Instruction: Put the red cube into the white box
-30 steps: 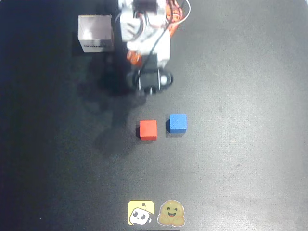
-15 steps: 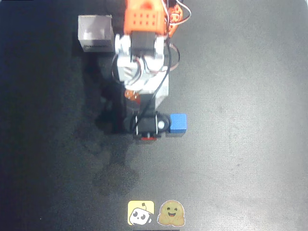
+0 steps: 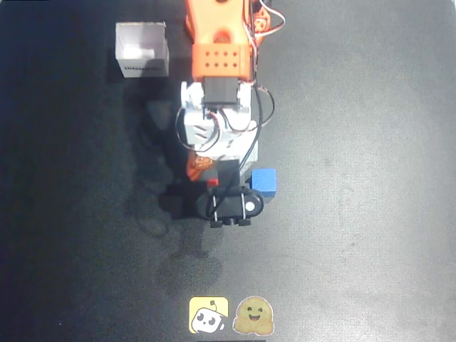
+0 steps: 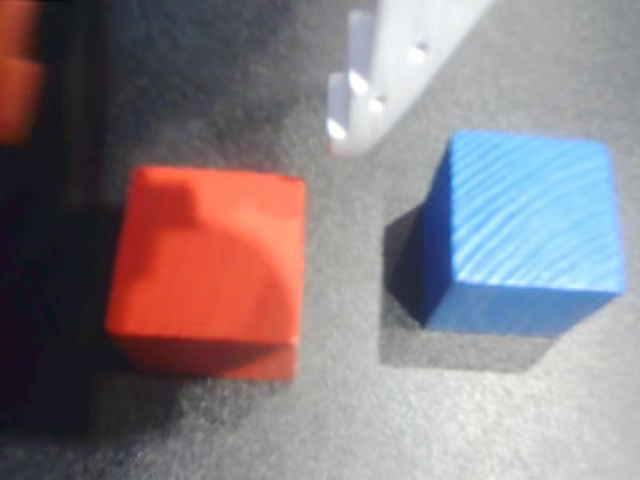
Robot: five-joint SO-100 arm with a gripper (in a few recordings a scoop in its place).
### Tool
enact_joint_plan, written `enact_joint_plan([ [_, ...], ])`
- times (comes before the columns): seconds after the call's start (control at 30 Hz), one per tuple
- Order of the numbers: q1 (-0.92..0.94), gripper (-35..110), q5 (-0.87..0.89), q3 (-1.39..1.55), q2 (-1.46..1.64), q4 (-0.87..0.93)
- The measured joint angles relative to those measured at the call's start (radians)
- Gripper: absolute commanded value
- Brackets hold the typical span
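In the overhead view the white box [image 3: 142, 49] sits far up and to the left on the dark desk [image 3: 356, 214], well apart from the jaws, its open top facing up and dark print on its lower wall. The orange and white arm [image 3: 218, 92] reaches down the middle of that view, and its black camera housing covers the jaws [image 3: 214, 187], so only a sliver of the red cube [image 3: 212, 182] peeks out beneath it. The blue cube [image 3: 264, 181] lies just to the right of the housing. Two stickers [image 3: 231, 315] lie at the bottom edge of the desk.

The wrist view gives what the overhead one hides. At its far left a blurred orange finger [image 4: 18, 80] shows in the upper corner, above and clear of the red cube [image 4: 205, 265]. The cube rests flat on the desk, all faces alike, its edges turned a little off square to the frame. To its right a pale white finger [image 4: 385, 70] comes down from the top, apart from the cube and above the gap between it and the blue cube [image 4: 520, 230].

The jaws stand open, wider than the red cube, with the cube not yet between the fingers. The orange finger does not touch it. The blue cube lies outside the jaws, just beyond the white finger.
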Motion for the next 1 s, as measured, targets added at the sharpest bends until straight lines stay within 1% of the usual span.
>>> enact_joint_plan([
  [0.13,-0.012,29,-0.002,0.002,-0.023,-0.023],
  [0.3,-0.006,28,-0.002,0.035,-0.048,-0.115],
  [0.5,-0.005,28,-0.002,0.048,-0.078,-0.164],
  [0.77,-0.005,24,-0.002,0.078,-0.138,-0.235],
  [0.9,-0.005,18,-0.002,0.127,-0.155,-0.310],
  [0.93,-0.005,11,-0.002,0.135,-0.163,-0.328],
  [0.97,-0.005,0,-0.002,0.137,-0.170,-0.341],
  [1.0,-0.005,0,-0.002,0.143,-0.175,-0.356],
])
